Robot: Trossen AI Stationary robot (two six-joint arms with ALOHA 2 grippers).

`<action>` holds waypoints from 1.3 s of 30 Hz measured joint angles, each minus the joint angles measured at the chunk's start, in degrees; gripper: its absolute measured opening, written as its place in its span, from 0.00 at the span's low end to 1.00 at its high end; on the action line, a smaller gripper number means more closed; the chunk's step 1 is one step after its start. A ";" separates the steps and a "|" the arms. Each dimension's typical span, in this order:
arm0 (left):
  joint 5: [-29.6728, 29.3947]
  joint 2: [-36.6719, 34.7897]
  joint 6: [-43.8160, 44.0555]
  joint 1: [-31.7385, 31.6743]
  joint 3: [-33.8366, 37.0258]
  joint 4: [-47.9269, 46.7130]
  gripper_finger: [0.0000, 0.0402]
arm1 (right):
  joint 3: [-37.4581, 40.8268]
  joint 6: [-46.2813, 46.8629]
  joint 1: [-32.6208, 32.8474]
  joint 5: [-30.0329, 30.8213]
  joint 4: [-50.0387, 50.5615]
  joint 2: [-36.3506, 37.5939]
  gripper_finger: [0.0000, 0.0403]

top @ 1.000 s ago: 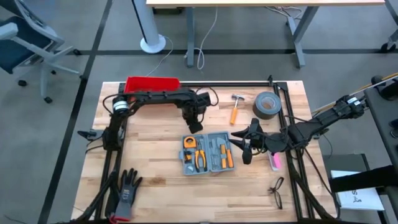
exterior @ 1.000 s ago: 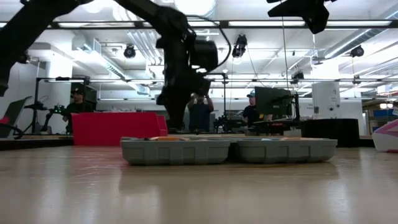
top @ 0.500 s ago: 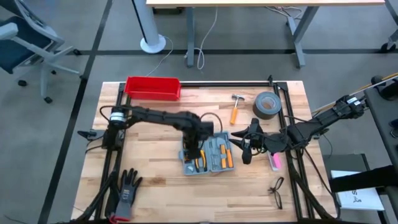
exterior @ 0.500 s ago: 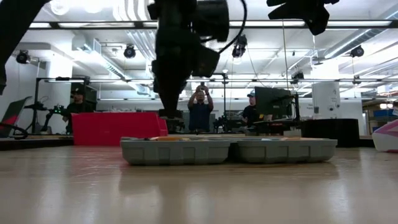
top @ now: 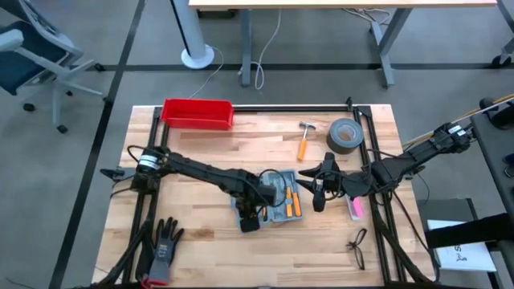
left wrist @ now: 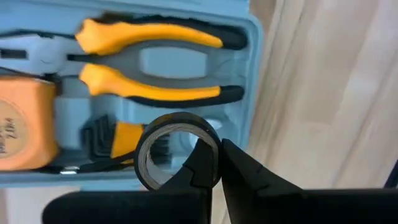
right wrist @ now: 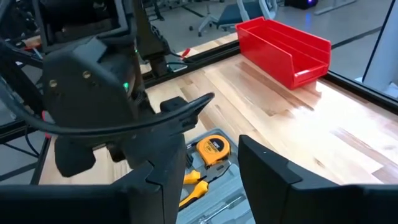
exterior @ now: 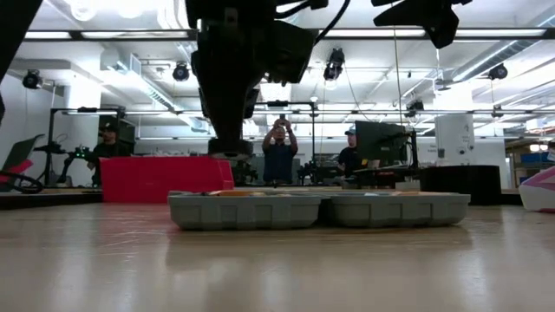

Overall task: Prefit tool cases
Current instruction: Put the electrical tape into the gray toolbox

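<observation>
While the open tool case [top: 269, 197] lies flat near the middle of the wooden table [top: 201, 144], the left gripper [top: 250, 223] hangs over its near left corner, the arm reaching across from the left edge. Its fingers are pinched together on a small roll of black tape [left wrist: 177, 149], gripping the ring's wall; the left wrist view shows the roll held just above the case's grey-blue moulded tray. In that tray sit orange-handled pliers [left wrist: 152, 62] and an orange tape measure [left wrist: 25, 121], each in its own slot. From table height the case [exterior: 319, 209] appears as two low grey halves side by side, with the left arm coming down above its left half.

The right gripper [top: 316, 193] waits just right of the case, above the table, its fingers [right wrist: 267, 180] parted with nothing between them.

At the far left of the table stands a red bin [top: 197, 113]. A hammer [top: 304, 138] and a roll of grey duct tape [top: 344, 135] lie toward the far right. A black glove [top: 163, 243] rests at the near left, and a pair of glasses [top: 357, 247] at the near right. Beyond the table, people [exterior: 279, 152] stand in the room.
</observation>
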State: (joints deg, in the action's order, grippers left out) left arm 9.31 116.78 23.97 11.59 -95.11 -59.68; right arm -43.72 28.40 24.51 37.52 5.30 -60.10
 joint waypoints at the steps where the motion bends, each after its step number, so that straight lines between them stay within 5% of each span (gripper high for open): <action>1: 0.02 0.14 0.28 0.39 0.04 0.13 0.02 | 0.00 0.00 0.00 -0.02 -0.06 0.00 0.31; 23: 4.04 1.65 3.97 2.00 9.57 11.45 0.04 | 0.00 0.04 0.75 -0.04 -0.92 0.02 0.33; 33: 7.24 1.04 3.66 2.50 7.85 13.09 0.36 | 0.02 0.04 0.87 -0.16 -1.31 0.02 0.29; 39: 5.43 -0.07 3.65 2.50 5.73 8.85 0.44 | 0.02 0.04 0.87 -0.21 -1.35 0.02 0.30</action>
State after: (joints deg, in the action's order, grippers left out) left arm 14.74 116.71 27.62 14.09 -89.38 -50.83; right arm -43.71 28.45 25.39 37.31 3.95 -60.07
